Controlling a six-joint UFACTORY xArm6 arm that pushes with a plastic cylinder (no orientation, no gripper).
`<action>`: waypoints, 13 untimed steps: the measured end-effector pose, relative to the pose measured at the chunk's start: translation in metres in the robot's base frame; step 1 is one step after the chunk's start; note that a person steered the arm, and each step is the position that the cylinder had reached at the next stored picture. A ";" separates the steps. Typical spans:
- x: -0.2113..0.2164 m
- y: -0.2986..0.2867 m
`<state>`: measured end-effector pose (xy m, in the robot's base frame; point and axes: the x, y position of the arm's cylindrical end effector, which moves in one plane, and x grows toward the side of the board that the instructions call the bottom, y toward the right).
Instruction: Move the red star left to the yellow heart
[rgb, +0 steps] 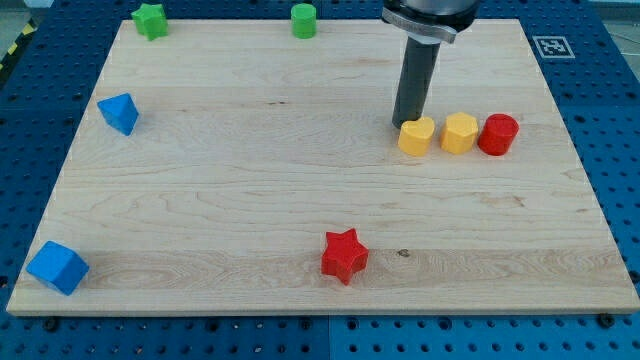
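The red star (345, 256) lies near the view's bottom, a little right of centre. The yellow heart (417, 135) sits at the view's right, upper half, at the left end of a row of three blocks. My tip (404, 123) rests just above and left of the yellow heart, touching or almost touching it. The red star is far below and left of the tip.
A yellow hexagon (460, 132) and a red cylinder (498, 134) stand right of the heart. A green star (150, 21) and a green cylinder (303, 20) sit at the top edge. Blue blocks lie at the left (119, 113) and bottom left (57, 267).
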<state>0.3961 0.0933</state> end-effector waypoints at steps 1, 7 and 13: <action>-0.014 -0.044; 0.221 -0.029; 0.158 -0.107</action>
<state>0.5537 -0.0137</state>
